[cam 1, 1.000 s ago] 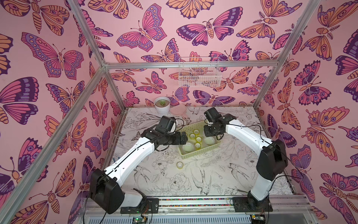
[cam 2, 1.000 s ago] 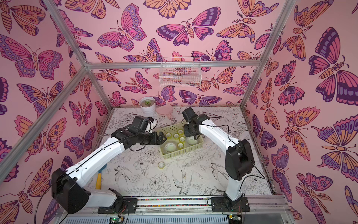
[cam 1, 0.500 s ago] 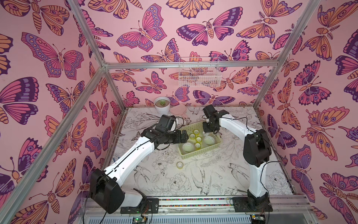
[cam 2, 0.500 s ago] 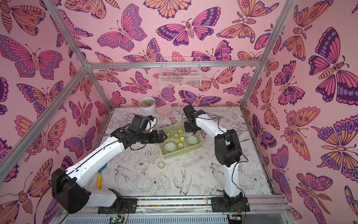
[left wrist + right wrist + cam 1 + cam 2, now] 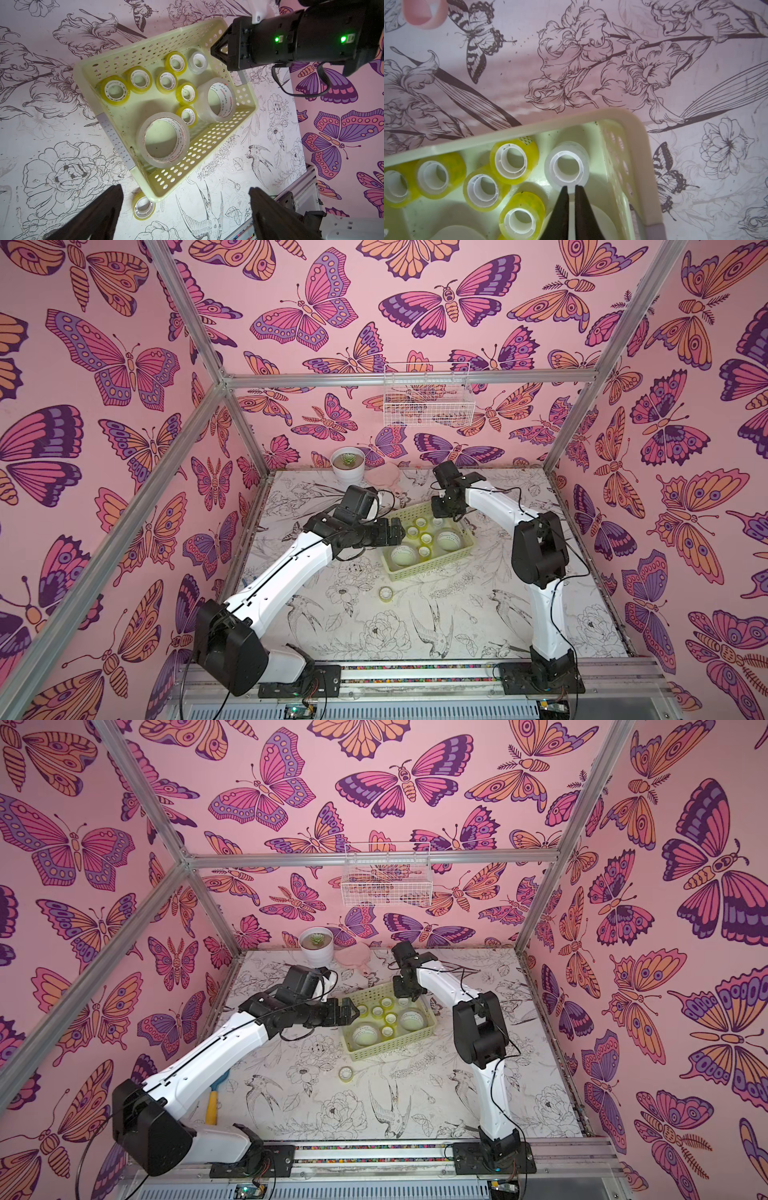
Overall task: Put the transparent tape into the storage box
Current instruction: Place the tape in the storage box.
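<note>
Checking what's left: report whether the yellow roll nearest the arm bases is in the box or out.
Out. The yellow roll lies flat on the table outside the storage box.

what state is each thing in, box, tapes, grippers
pale yellow-green perforated plastic storage box, upright, holding nine rolls
two wide whitish tape rolls, flat inside the box
small clear tape roll, flat inside the box
lone small yellow tape roll, flat on the table, outside the box
left gripper, open, empty
right gripper, slightly open, empty

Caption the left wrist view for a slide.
Nine tape rolls in the storage box, one yellow roll outside on the table, left claw open above.
</note>
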